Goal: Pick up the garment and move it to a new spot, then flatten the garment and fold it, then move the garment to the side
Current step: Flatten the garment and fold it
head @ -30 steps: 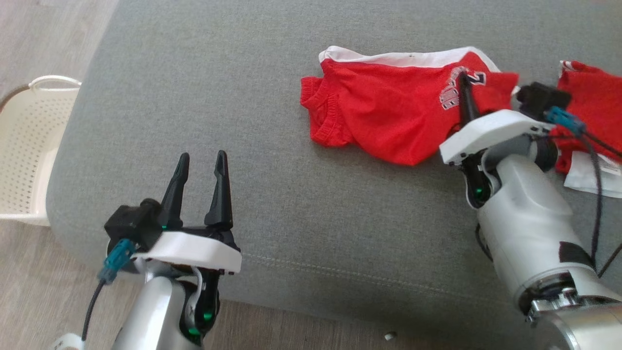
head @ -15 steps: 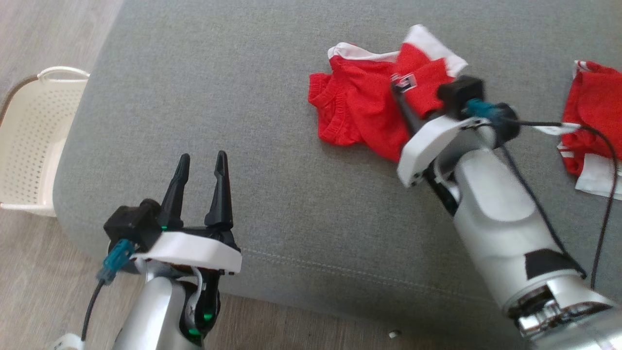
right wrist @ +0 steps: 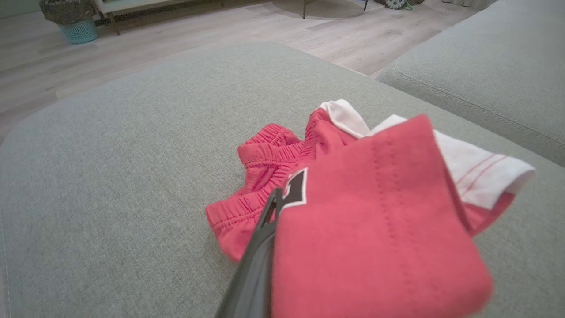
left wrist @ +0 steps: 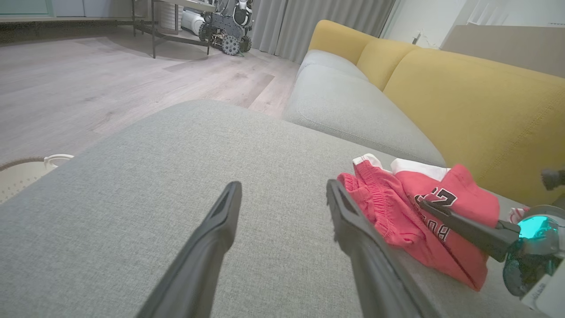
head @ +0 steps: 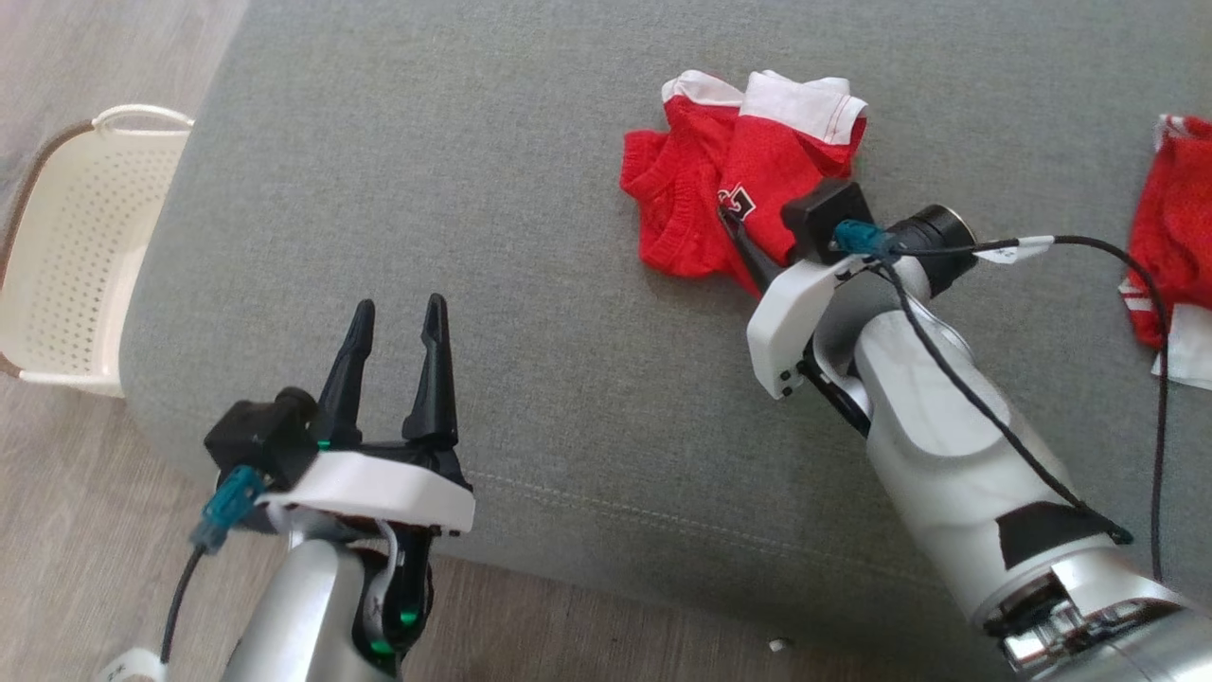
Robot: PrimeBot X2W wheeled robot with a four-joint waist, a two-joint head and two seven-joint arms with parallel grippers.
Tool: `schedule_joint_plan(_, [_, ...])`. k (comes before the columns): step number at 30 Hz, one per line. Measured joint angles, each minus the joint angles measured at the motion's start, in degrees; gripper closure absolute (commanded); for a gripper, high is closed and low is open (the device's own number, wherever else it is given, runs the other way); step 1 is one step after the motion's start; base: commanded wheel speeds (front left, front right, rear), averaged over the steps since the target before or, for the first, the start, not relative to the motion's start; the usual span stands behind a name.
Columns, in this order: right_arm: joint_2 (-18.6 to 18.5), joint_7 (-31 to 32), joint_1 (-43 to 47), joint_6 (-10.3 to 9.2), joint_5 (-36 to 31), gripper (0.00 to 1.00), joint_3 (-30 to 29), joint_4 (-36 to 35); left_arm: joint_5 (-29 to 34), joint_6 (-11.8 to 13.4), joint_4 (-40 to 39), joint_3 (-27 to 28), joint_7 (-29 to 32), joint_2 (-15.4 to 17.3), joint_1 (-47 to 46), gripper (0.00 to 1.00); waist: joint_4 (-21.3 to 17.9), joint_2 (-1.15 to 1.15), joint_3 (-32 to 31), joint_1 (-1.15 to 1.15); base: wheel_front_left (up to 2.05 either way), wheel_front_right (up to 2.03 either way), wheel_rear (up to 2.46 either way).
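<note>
The garment (head: 686, 204) is a pair of red shorts with white trim, bunched on the grey sofa cushion (head: 454, 189). My right gripper (head: 731, 216) is shut on a printed part of the fabric and holds that part folded over the rest. In the right wrist view the lifted red flap (right wrist: 375, 221) drapes over my right gripper (right wrist: 277, 196), hiding one finger. My left gripper (head: 399, 311) stands open over the cushion's front left, well apart from the shorts. The left wrist view has the shorts (left wrist: 397, 212) to the right of my open left gripper (left wrist: 282, 187).
A second red and white garment (head: 1169, 237) lies at the cushion's right edge. A cream perforated basket (head: 57, 256) stands on the wooden floor to the left. A yellow sofa back (left wrist: 463, 97) rises behind the cushion.
My right gripper has moved left with the shorts' right part, folding it over the left part into a narrower heap. The left arm has not moved. The camera shifted slightly.
</note>
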Motion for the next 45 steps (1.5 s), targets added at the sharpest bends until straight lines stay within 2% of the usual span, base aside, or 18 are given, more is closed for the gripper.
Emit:
schedule_joint_plan(1, [-0.02, -0.01, -0.01, 0.00, -0.75, 0.04, 0.02, -0.01, -0.01, 0.00, 0.00, -0.07, 0.00, 0.00, -0.01, 0.00, 0.13, 0.00, 0.08, 0.00, 0.00, 0.00, 0.00])
schedule_joint_plan(3, [-0.03, -0.09, -0.02, 0.00, -1.60, 0.00, -0.16, -0.01, -0.01, 0.00, 0.00, -0.12, 0.00, 0.00, -0.01, 0.00, 0.35, 0.00, 0.25, 0.00, 0.00, 0.00, 0.00])
schedule_joint_plan(13, [-0.13, -1.07, -0.14, 0.00, -8.59, 0.00, 0.48, -0.21, -0.01, 0.00, 0.08, -0.27, 0.00, -0.01, -0.09, 0.00, 0.99, 0.00, 0.46, 0.00, 0.00, 0.00, 0.00])
schedule_joint_plan(22, [-0.18, -1.11, -2.52, 0.00, -12.87, 0.00, 7.69, 1.89, -0.01, 0.00, 0.32, -0.83, 0.00, -0.01, -0.09, 0.00, 1.43, 0.00, 0.13, 0.00, 0.00, 0.00, 0.00])
schedule_joint_plan(28, [-0.16, -1.14, -5.80, 0.00, -12.63, 0.00, 14.89, 6.48, -0.03, 0.00, 0.38, -1.01, 0.00, -0.01, -0.09, 0.00, 1.67, 0.00, 0.19, 0.00, 0.00, 0.00, 0.00])
schedule_joint_plan(32, [-0.19, -1.62, -8.64, 0.00, -10.14, 0.00, 18.46, 10.10, -0.58, 0.01, 0.45, -1.31, 0.00, -0.01, -0.10, 0.00, 1.89, 0.00, 0.48, 0.00, 0.00, 0.00, 0.00])
schedule_joint_plan(45, [-1.34, -1.10, -18.36, 0.00, -3.19, 0.00, 26.92, 16.23, -1.60, 0.01, 0.49, -1.89, 0.00, -0.01, -0.49, 0.00, 3.55, 0.00, 1.90, 0.00, 0.00, 0.00, 0.00])
